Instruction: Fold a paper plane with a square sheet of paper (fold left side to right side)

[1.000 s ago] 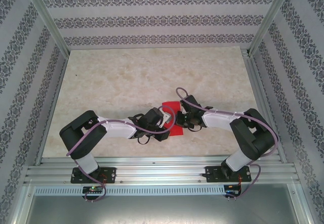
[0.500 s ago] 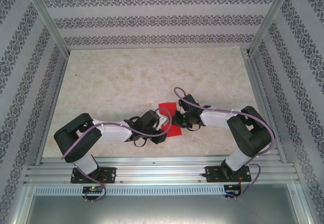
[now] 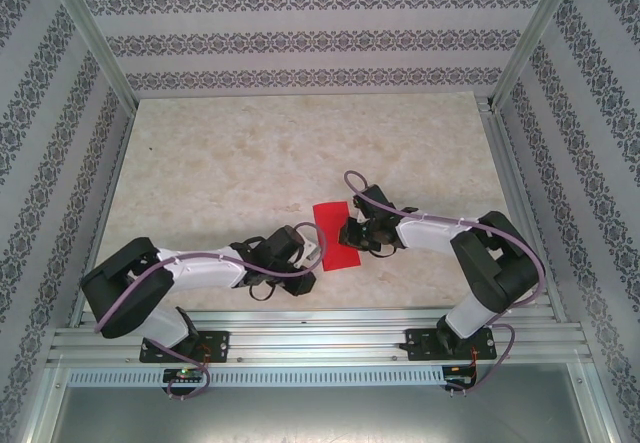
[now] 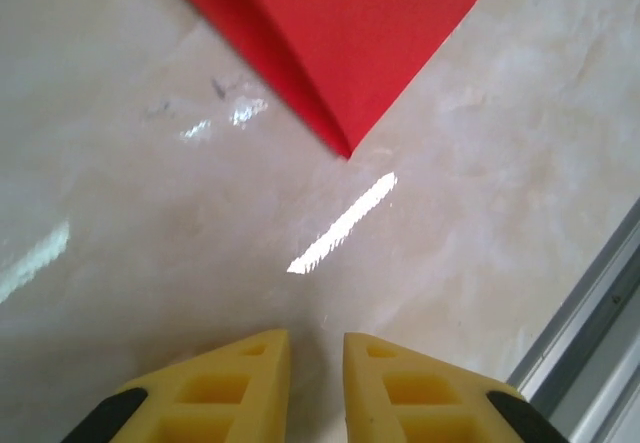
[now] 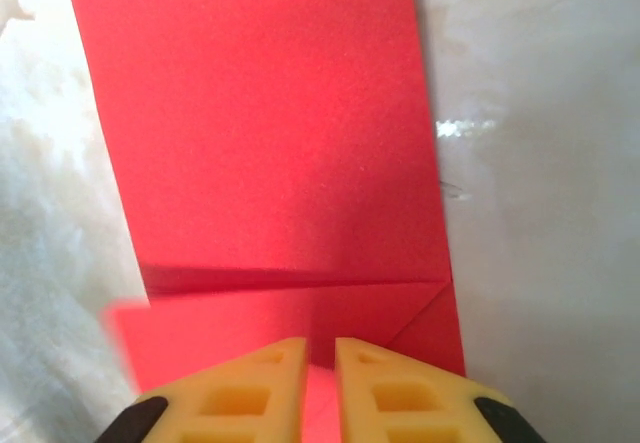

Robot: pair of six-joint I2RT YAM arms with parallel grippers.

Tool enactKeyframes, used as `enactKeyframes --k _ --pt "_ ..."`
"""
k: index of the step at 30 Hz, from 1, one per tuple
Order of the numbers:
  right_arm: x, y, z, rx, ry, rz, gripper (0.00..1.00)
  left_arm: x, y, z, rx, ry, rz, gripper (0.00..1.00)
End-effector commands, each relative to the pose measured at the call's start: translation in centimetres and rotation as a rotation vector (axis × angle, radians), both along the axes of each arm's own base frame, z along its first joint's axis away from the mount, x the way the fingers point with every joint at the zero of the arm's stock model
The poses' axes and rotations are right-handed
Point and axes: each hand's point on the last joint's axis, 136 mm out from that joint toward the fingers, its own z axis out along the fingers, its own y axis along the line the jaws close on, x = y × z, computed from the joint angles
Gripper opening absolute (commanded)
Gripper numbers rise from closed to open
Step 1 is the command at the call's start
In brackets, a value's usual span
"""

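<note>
Two robot arms meet over a red sheet of paper (image 3: 335,235) on a pale marbled table (image 3: 250,153). The paper lies folded into a narrow strip about midway along the table's near edge, a little in from it, with its long sides running from near edge to far edge at a slight tilt.

The left gripper (image 3: 312,253) sits low just beside the strip's near left corner. In the left wrist view its yellow fingertips (image 4: 250,383) stand a narrow slit apart with bare table showing between them and nothing held. The paper's pointed corner (image 4: 340,23) lies ahead of them, clear of the tips. A metal rail (image 4: 590,333) crosses the lower right corner of that view.

The right gripper (image 3: 348,233) is at the strip's right side. From its wrist camera the fingertips (image 5: 385,388) are likewise a slit apart above the paper (image 5: 260,133), with red showing through the gap (whether they touch the sheet cannot be told). Just ahead of them, a crease crosses the strip and a short diagonal fold cuts one corner.
</note>
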Motion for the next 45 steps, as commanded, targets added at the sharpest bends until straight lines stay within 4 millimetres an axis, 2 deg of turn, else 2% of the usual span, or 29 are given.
enactKeyframes --k 1,6,9,14,19,25,30,36,40,45 --pt "1.1 -0.8 3.0 0.001 -0.107 -0.02 0.23 1.0 1.5 1.8 -0.015 0.065 0.098 0.28" --pt "1.1 -2.9 5.1 0.028 -0.178 -0.076 0.35 5.0 0.1 5.9 -0.214 0.051 0.174 0.49" --pt "0.8 -3.9 5.5 0.063 -0.204 -0.099 0.41 6.7 -1.4 7.2 -0.31 0.049 0.17 0.55" --pt "-0.1 -4.9 5.6 0.13 -0.224 -0.117 0.44 8.7 -3.1 5.9 -0.311 0.083 0.167 0.58" --pt "-0.7 -4.5 5.6 0.184 -0.224 -0.104 0.44 10.3 -3.6 4.0 -0.311 0.113 0.207 0.58" --pt "-0.8 -3.5 5.1 0.244 -0.199 -0.089 0.44 10.8 -4.6 4.0 -0.36 0.125 0.199 0.49" --pt "-0.3 -2.5 4.2 0.29 -0.169 -0.091 0.42 10.9 -4.7 3.9 -0.365 0.128 0.198 0.33" --pt "0.2 -2.2 3.1 0.294 -0.139 -0.114 0.42 11.0 -4.5 3.8 -0.359 0.124 0.209 0.16" --pt "0.4 -1.9 2.6 0.3 -0.124 -0.118 0.42 10.9 -4.0 3.5 -0.339 0.116 0.216 0.11" --pt "0.7 -1.0 2.5 0.343 -0.114 -0.114 0.44 10.7 -3.5 3.2 -0.327 0.113 0.231 0.1"
